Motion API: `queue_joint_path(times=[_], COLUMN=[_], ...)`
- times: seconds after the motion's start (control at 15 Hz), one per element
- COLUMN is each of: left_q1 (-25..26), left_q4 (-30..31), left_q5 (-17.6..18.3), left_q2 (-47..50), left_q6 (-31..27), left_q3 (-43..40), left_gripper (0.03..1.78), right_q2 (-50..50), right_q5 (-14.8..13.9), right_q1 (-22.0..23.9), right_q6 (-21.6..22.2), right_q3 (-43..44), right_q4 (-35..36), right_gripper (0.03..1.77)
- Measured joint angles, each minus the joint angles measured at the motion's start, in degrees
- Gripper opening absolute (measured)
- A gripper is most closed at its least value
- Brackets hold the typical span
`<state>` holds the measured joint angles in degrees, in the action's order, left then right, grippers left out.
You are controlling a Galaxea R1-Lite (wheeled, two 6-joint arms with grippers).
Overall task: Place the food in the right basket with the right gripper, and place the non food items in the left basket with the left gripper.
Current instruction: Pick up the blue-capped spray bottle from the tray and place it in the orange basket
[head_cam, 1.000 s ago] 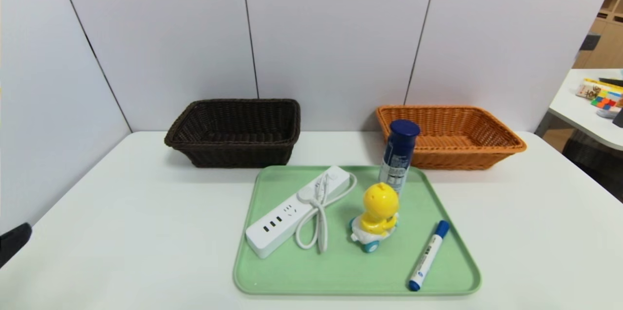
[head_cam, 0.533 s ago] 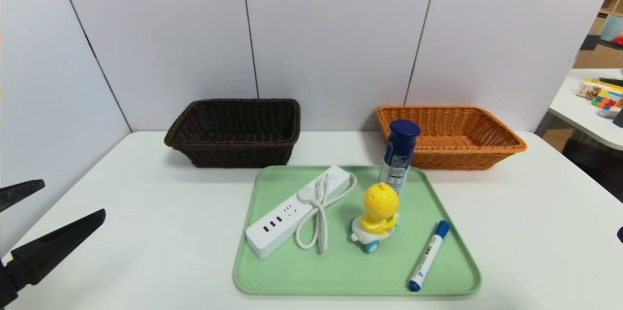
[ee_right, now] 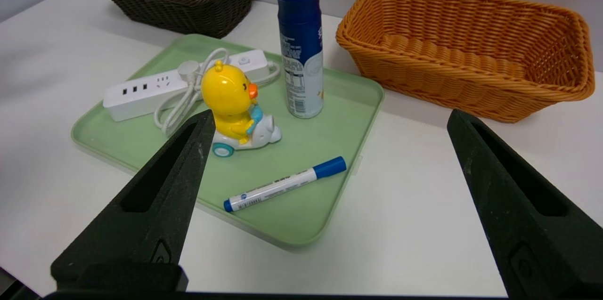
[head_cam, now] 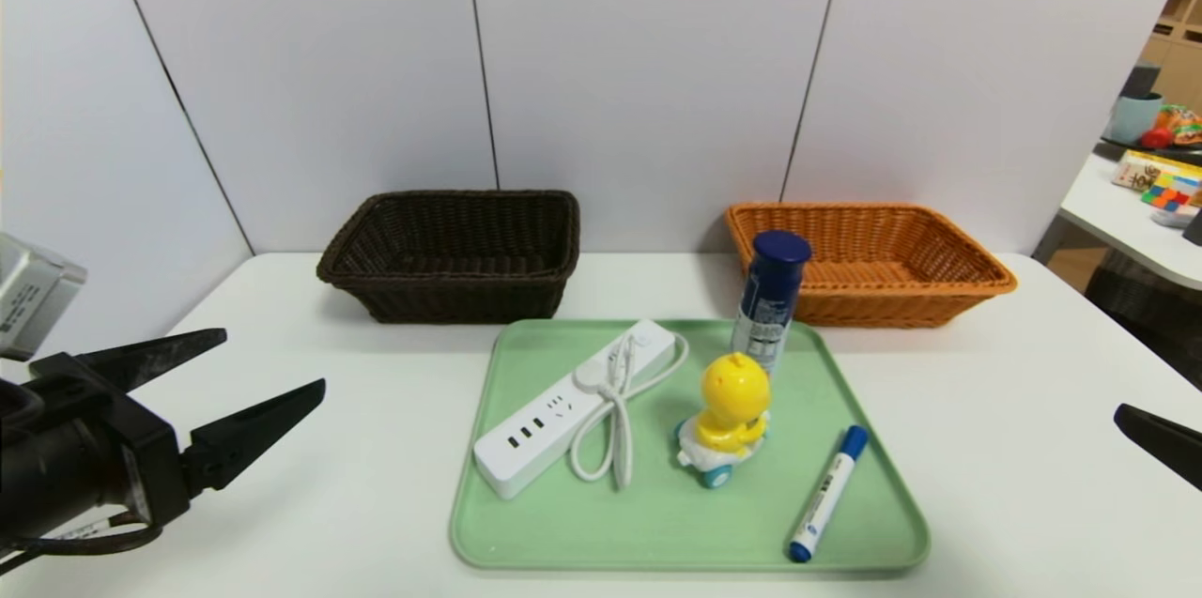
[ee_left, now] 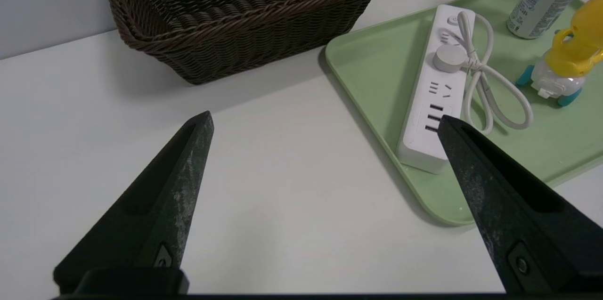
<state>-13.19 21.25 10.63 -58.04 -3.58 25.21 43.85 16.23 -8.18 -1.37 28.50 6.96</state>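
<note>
my l gripper [head_cam: 277,363] is at far left of the head view, lower half, jaws wide apart w/ nothing btwn them, prob. held spread so it can straddle smth bulky. dark brown basket [head_cam: 455,279], upper left of centre, sits behind the tray, prob. on that side so my l arm needn't cross over w/ non-food. green tray [head_cam: 610,537], lower centre, has all 4 items, none sorted yet. on it, l to r: white power strip [head_cam: 535,443] lies slanted, its cord [head_cam: 615,434] looped & bundled, likely to stop it trailing; yellow duck toy [head_cam: 732,401] on its wheels, mid-tray; tall can [head_cam: 770,298], the food i take it, upright near the tray's back edge, so a side grip looks best; blue-capped marker [head_cam: 826,495] flat, lower right of the tray, likely needs a low pinch. orange basket [head_cam: 873,307], upper right, is behind too, handy for my r arm.

my r gripper [ee_right: 330,118] is released, empty, off to the right of the tray; head view gets just one fingertip at the right edge, but r wrist view shows both fingers, spread. same view gives the duck's orange beak [ee_right: 253,91], which head view hides, & daylight btwn can & duck, where head view overlaps them. l wrist view has no marker.
</note>
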Motion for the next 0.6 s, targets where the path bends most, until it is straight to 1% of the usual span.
queue_joint_path(times=[0.27, 0.4, 0.6], left_q1=[-7.5, -8.8, -9.2], left_q4=[2.7, 2.8, 2.8], left_q5=[-5.8, -6.3, -6.3], left_q2=[-2.5, -2.8, -2.9], left_q6=[1.3, 1.7, 1.7], left_q3=[-2.0, -2.1, -2.3], left_gripper=[1.69, 1.69, 1.69], right_q2=[1.5, 2.9, 6.3], right_q5=[0.2, 0.1, 0.0], right_q1=[-0.9, -2.2, -4.7], right_q6=[0.2, 0.3, 0.4], right_q3=[-0.5, -0.5, -0.6], right_q4=[0.1, 0.7, 5.4], right_gripper=[1.7, 1.7, 1.7])
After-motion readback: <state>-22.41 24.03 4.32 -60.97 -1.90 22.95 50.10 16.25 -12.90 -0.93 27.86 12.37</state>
